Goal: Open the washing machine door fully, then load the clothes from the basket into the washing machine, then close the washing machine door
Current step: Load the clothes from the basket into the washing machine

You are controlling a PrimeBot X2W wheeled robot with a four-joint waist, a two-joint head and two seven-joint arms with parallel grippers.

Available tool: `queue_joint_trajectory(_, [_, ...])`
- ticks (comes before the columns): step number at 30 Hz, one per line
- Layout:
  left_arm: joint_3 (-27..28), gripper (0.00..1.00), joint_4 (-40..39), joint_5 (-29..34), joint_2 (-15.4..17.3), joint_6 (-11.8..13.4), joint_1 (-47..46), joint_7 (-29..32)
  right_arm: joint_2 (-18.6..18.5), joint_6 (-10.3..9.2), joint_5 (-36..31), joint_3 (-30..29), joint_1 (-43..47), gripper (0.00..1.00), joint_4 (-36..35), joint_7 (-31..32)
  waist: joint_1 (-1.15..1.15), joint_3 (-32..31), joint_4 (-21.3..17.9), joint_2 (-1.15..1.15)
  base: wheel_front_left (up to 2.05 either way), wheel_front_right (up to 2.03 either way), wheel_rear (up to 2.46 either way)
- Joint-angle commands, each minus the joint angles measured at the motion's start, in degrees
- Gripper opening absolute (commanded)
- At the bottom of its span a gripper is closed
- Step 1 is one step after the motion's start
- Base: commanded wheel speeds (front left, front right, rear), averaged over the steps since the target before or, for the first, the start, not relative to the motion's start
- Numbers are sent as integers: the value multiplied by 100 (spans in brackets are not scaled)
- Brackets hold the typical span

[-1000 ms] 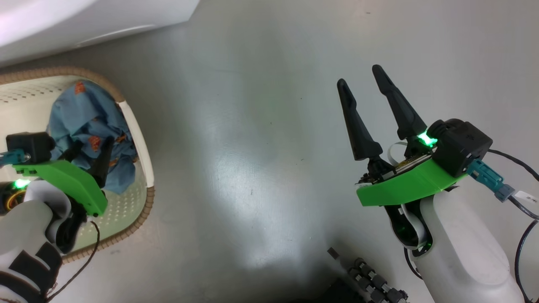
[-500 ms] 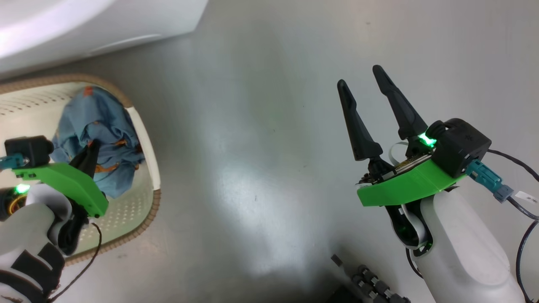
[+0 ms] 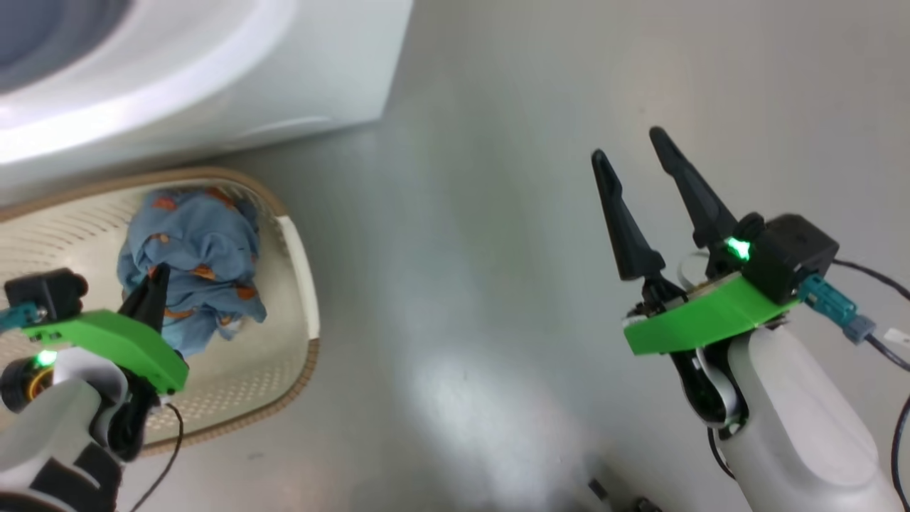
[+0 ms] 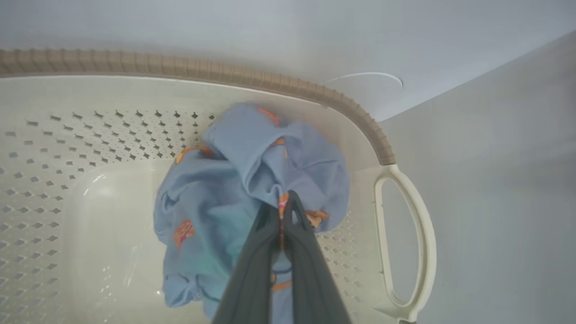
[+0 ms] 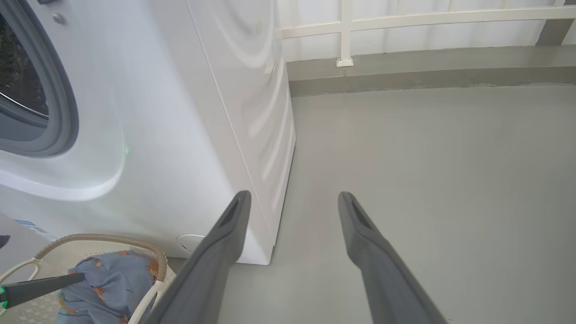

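Note:
The clothes (image 3: 195, 267) are a bunched light blue garment with orange motifs, gathered at the right end of the cream basket (image 3: 298, 249). My left gripper (image 3: 153, 281) is shut on a fold of the clothes, fingers pinched together in the left wrist view, the left gripper (image 4: 281, 204) gripping the clothes (image 4: 234, 180) above the basket (image 4: 405, 234) floor. My right gripper (image 3: 629, 146) hangs open over bare floor, far right of the basket. The white washing machine (image 3: 213, 71) stands behind the basket; the right wrist view shows the washing machine (image 5: 202, 112) with its grey gasket. Its door is out of view.
Grey floor (image 3: 462, 249) stretches between the basket and my right arm. In the right wrist view a white railing (image 5: 405, 20) and a low kerb run along the far wall, right of the washer. A dark cable trails from my right wrist.
My left gripper went from open around the garment to shut on it. The garment has bunched and lifted slightly. The head camera has tilted up, showing more of the washer.

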Motion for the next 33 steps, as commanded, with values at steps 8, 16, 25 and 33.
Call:
queue_joint_trajectory(8, [1485,0,-415,1250,-4,2,860,-68,-214,25,185,44,572,100,36,-46,0,-1008,508,0,0,0,0])
queue_joint_trajectory(16, [2679,0,-885,2368,-259,2,1508,-68,-404,25,289,22,869,100,125,-46,0,-1661,703,0,0,0,0])
queue_joint_trajectory(25, [3689,0,-1533,3317,-530,2,2124,-68,-583,25,396,-26,1215,100,206,-46,0,-2267,879,0,0,0,0])
queue_joint_trajectory(33, [4379,0,-2261,4014,-746,2,2746,-69,-755,25,501,-97,1629,100,259,-46,0,-2876,1059,0,0,0,0])
